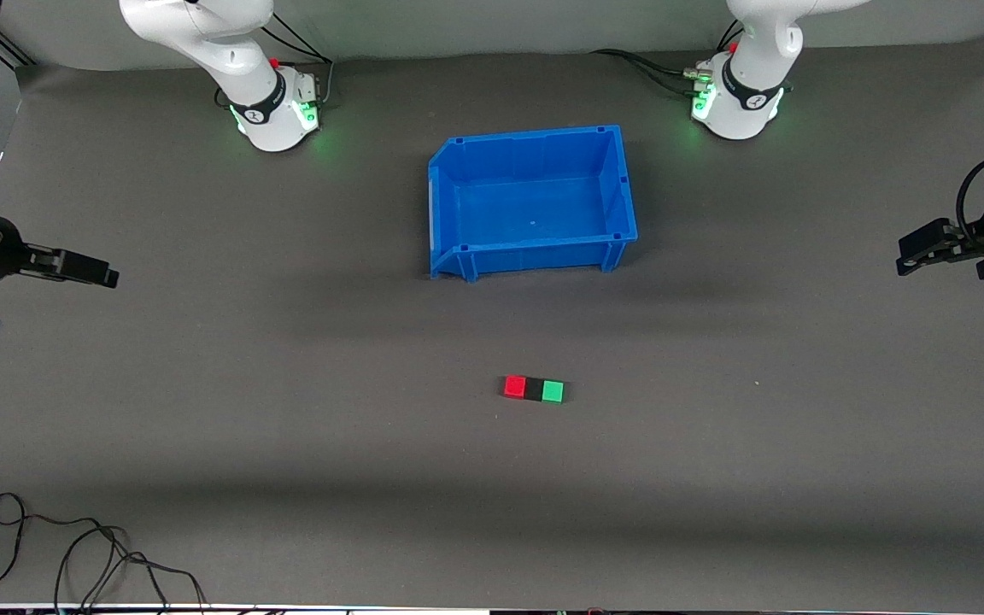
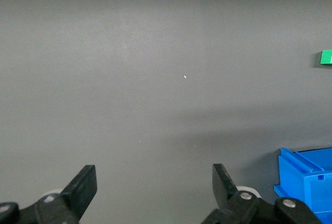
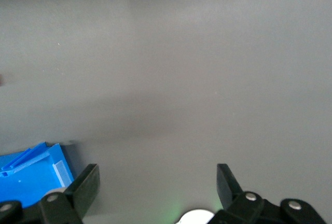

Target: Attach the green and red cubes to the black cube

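Three small cubes lie touching in a row on the grey table. The black cube (image 1: 533,389) is in the middle, with the red cube (image 1: 514,386) on its right-arm side and the green cube (image 1: 553,391) on its left-arm side. In the left wrist view only the green cube (image 2: 326,57) shows, at the frame's edge. My left gripper (image 1: 915,252) (image 2: 154,175) hangs open over the left arm's end of the table, holding nothing. My right gripper (image 1: 103,273) (image 3: 158,175) hangs open and holding nothing over the right arm's end. Both are well away from the cubes.
An open blue bin (image 1: 458,260) (image 2: 306,175) (image 3: 31,175) stands mid-table, farther from the front camera than the cubes. Loose black cables (image 1: 90,555) lie at the table's near edge toward the right arm's end.
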`<state>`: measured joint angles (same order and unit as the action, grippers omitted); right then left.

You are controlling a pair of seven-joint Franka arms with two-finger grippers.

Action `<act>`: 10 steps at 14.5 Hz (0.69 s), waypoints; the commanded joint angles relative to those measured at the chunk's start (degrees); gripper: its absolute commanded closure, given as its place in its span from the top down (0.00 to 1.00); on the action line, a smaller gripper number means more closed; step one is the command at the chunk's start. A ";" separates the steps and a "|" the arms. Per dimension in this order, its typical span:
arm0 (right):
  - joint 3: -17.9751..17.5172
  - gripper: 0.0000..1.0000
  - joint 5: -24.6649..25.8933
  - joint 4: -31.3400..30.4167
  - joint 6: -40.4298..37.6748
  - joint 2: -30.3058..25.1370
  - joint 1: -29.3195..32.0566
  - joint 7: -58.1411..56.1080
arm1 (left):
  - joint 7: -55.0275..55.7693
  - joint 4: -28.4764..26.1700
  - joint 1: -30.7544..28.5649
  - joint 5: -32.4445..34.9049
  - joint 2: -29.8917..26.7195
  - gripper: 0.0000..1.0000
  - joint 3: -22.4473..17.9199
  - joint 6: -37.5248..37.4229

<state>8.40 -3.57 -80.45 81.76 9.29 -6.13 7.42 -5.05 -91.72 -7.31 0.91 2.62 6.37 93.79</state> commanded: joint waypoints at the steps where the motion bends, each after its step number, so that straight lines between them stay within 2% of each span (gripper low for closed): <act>1: -0.58 1.00 1.37 -12.61 8.39 -9.11 0.24 -2.06 | 0.66 1.97 0.45 0.93 -0.78 1.00 -0.48 -2.90; 3: -1.19 1.00 1.37 -11.93 8.94 -9.03 1.37 -1.97 | 0.57 4.34 0.37 0.93 0.01 1.00 -0.48 -4.31; 5: -3.91 1.00 1.55 -11.74 9.11 -9.12 3.65 -1.97 | 1.01 4.79 0.63 1.02 0.19 1.00 -0.40 -5.37; 10: -5.24 1.00 2.51 -9.73 9.29 -9.29 3.75 -1.88 | 1.97 4.79 1.95 1.11 0.54 0.99 -0.13 -4.58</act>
<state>4.68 -2.46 -90.20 90.36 1.38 -3.23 6.54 -4.52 -88.01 -6.25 1.07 2.54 6.46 89.68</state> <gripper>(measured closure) 0.000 0.000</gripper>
